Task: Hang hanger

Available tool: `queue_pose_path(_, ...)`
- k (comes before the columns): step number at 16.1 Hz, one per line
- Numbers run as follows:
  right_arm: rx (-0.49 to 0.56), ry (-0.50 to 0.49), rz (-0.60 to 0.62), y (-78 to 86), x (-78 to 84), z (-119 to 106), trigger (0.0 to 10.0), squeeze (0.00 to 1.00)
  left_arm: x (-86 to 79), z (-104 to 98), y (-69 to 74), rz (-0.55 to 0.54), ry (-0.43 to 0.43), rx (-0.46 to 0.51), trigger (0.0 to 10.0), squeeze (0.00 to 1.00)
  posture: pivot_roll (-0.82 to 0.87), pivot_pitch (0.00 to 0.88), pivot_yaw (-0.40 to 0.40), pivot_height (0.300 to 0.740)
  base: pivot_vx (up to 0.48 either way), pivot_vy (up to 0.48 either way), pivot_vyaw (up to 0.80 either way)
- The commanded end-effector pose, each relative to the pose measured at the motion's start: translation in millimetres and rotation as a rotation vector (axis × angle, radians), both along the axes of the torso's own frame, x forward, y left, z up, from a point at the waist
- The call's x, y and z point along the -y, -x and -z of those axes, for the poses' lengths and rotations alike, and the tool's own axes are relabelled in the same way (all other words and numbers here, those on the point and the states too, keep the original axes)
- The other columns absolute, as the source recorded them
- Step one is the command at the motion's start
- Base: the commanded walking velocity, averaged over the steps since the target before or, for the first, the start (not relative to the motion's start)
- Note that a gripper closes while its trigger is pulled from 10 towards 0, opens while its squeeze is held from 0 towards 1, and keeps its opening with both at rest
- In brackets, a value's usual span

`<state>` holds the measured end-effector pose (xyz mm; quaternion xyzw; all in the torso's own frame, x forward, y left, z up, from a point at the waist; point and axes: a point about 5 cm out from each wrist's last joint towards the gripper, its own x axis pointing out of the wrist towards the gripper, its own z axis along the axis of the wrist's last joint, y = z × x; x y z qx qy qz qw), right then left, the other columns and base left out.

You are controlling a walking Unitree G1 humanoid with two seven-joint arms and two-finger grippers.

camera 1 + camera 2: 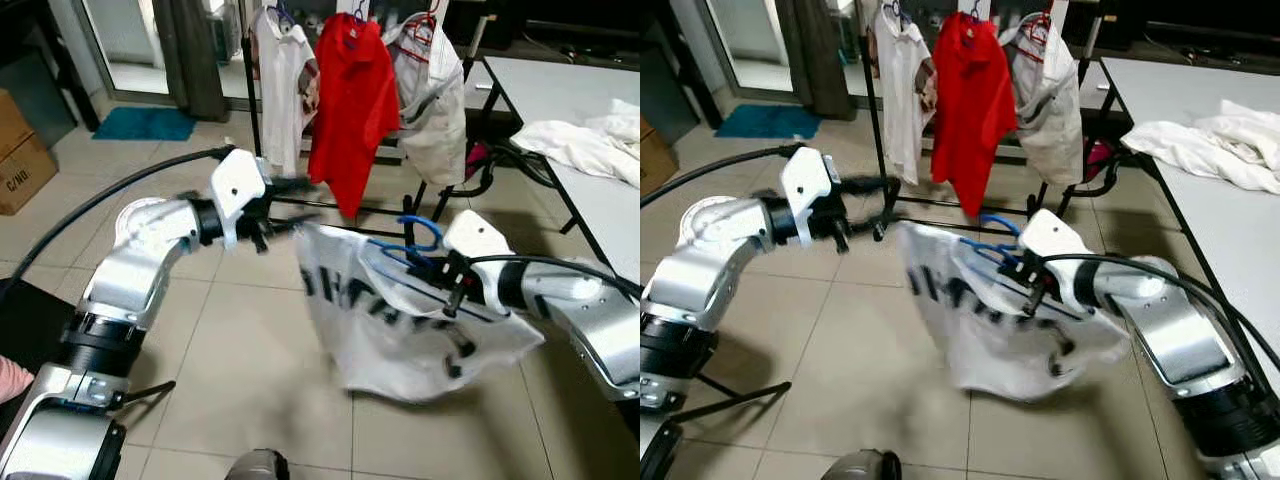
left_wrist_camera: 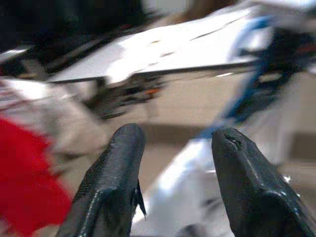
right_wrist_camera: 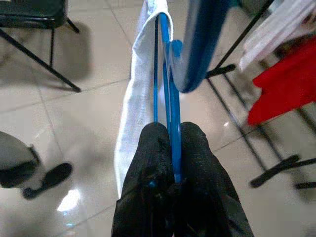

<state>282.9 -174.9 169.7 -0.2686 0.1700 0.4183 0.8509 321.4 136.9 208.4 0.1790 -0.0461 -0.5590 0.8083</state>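
Observation:
A blue hanger (image 1: pixel 415 240) carries a white T-shirt with dark print (image 1: pixel 390 330), held above the tiled floor. My right gripper (image 1: pixel 425 268) is shut on the hanger's blue wire (image 3: pixel 170 98), just below the hook. My left gripper (image 1: pixel 312 203) is open, its fingers (image 2: pixel 123 163) spread beside the shirt's upper left corner; the blur hides whether they touch the cloth. Behind stands a black clothes rack (image 1: pixel 247 90) with a white shirt (image 1: pixel 280 80), a red shirt (image 1: pixel 352 100) and a pale garment (image 1: pixel 435 100) hanging on it.
A white table (image 1: pixel 600 210) on the right bears a heap of white clothes (image 1: pixel 590 140). A cardboard box (image 1: pixel 15 150) and a teal mat (image 1: pixel 145 123) lie at the far left. A black chair (image 3: pixel 34 15) stands on the tiles.

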Motion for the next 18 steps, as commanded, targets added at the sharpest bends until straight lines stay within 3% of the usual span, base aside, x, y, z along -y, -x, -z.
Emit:
queue_pose_path(1, 0.034, -0.012, -0.044, 1.3, -8.1, -12.4, 10.0, 0.00, 7.3, -5.6, 0.3, 0.103, -0.019, -0.030, 10.0, 1.00, 0.04, 0.000, 0.017, 0.740, 0.000, 0.000, 0.00)
queue_pose_path(4, 0.036, -0.005, -0.079, 4.4, -19.0, -11.9, 10.0, 0.00, 18.3, 2.1, -1.4, 0.251, -0.156, -0.070, 10.0, 1.00, 0.04, 0.000, 0.025, 0.740, 0.000, 0.000, 0.00)
queue_pose_path(6, 0.036, 0.005, -0.123, 10.7, -24.3, -13.0, 10.0, 0.00, 22.3, -2.9, -6.2, 0.304, -0.226, -0.033, 10.0, 1.00, 0.03, 0.000, 0.030, 0.740, 0.000, 0.000, 0.00)
queue_pose_path(7, 0.033, 0.020, -0.142, 14.1, -24.7, -13.1, 10.0, 0.00, 22.9, -7.5, -6.5, 0.350, -0.246, -0.043, 10.0, 0.00, 0.03, 0.000, 0.030, 0.740, 0.000, 0.000, 0.00)
queue_pose_path(11, 0.035, 0.044, -0.161, 15.3, -24.9, -13.4, 10.0, 0.00, 24.2, -0.8, -5.9, 0.463, -0.332, -0.115, 10.0, 0.00, 0.03, 0.000, 0.045, 0.740, 0.000, 0.000, 0.00)
queue_pose_path(12, 0.033, 0.050, -0.187, 17.7, -27.0, -13.8, 10.0, 0.00, 26.0, 1.8, -9.4, 0.454, -0.339, -0.107, 9.5, 0.00, 0.03, 0.000, 0.045, 0.740, 0.000, 0.000, 0.00)
queue_pose_path(13, 0.030, 0.057, -0.210, 20.4, -28.8, -13.7, 10.0, 0.00, 27.8, 2.0, -13.2, 0.444, -0.331, -0.104, 4.2, 0.00, 0.03, 0.000, 0.045, 0.740, 0.000, 0.000, 0.00)
queue_pose_path(14, 0.027, 0.061, -0.219, 21.3, -29.6, -13.6, 10.0, 0.00, 28.0, 2.7, -16.6, 0.427, -0.349, -0.105, 0.0, 0.00, 0.03, 0.000, 0.044, 0.740, 0.000, 0.000, 0.00)
queue_pose_path(18, 0.035, 0.069, -0.253, 22.4, -34.2, -16.7, 10.0, 0.00, 34.9, 3.5, -23.8, 0.427, -0.355, -0.053, 0.0, 0.00, 0.03, 0.000, 0.044, 0.740, 0.000, 0.000, 0.00)
